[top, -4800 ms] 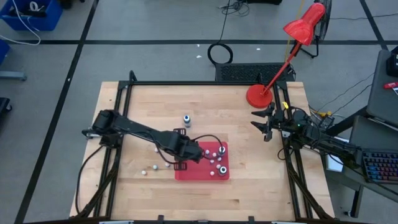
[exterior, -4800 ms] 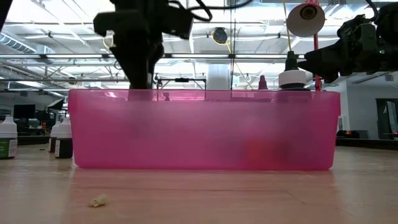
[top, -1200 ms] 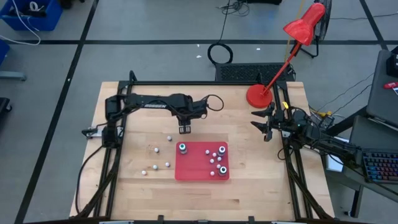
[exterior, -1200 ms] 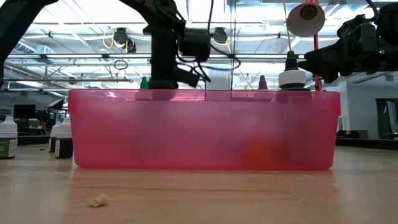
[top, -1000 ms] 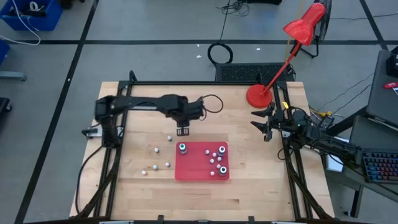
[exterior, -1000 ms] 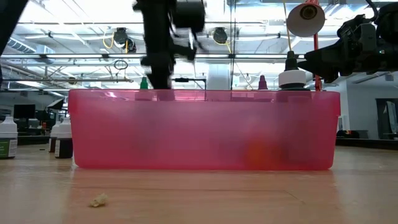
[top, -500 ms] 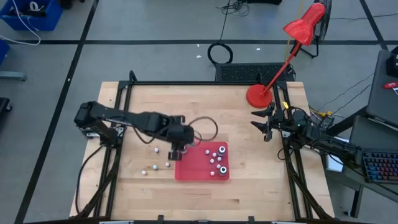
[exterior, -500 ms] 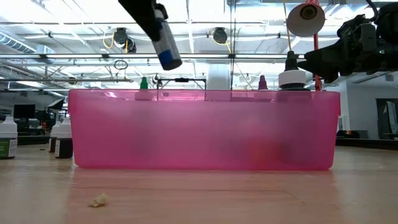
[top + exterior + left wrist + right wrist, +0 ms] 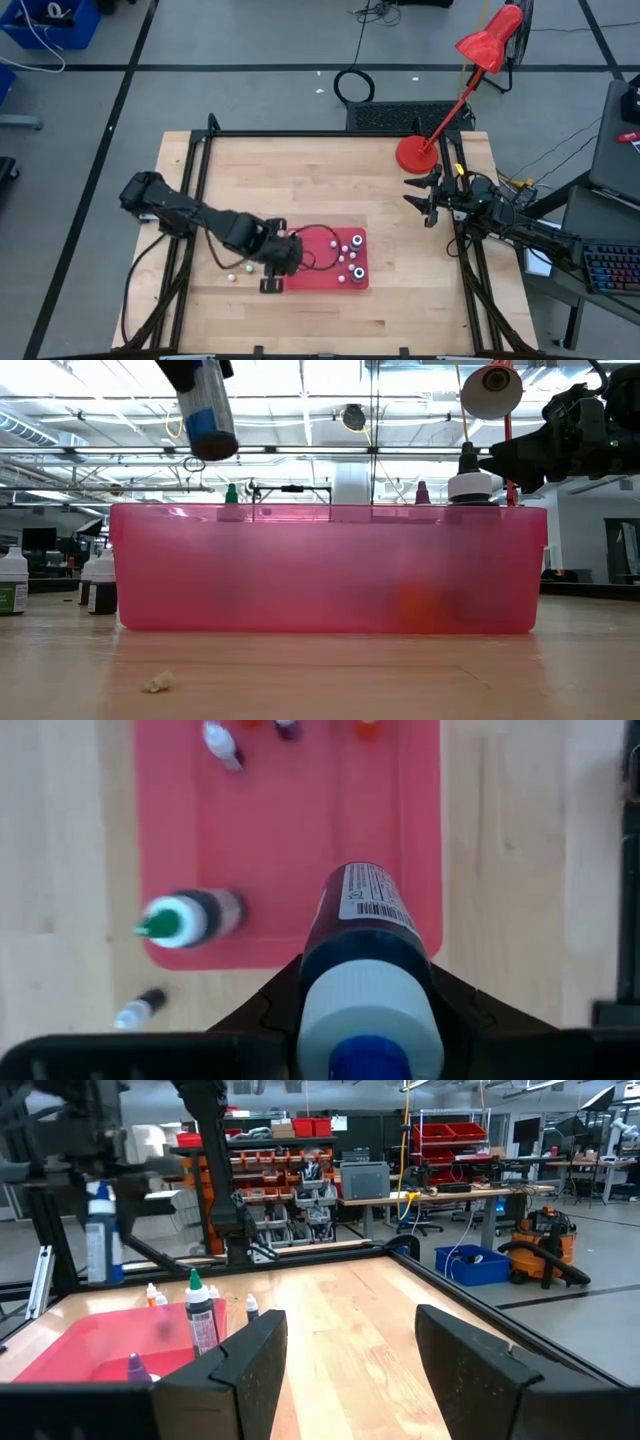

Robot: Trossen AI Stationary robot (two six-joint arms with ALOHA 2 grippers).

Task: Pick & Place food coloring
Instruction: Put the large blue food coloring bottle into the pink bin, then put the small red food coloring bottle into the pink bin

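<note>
left gripper (image 9: 368, 1020): I see it clamped on the blue-capped bottle (image 9: 366, 960), raised over the red tray's (image 9: 325, 275) near-left corner
green-capped bottle (image 9: 188, 917): upright inside the tray (smaller ones beside it)
right gripper (image 9: 350, 1350): parked at the table's right edge, jaws wide, empty

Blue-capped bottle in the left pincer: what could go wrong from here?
1. The left pincer holds the blue-capped bottle tilted, above the pink tray near its edge; released here, it might hit the rim or land outside.
2. The green-topped bottle stands close by in the tray; a descent could knock it over.

The right pincer waits open at the table's far right side.
</note>
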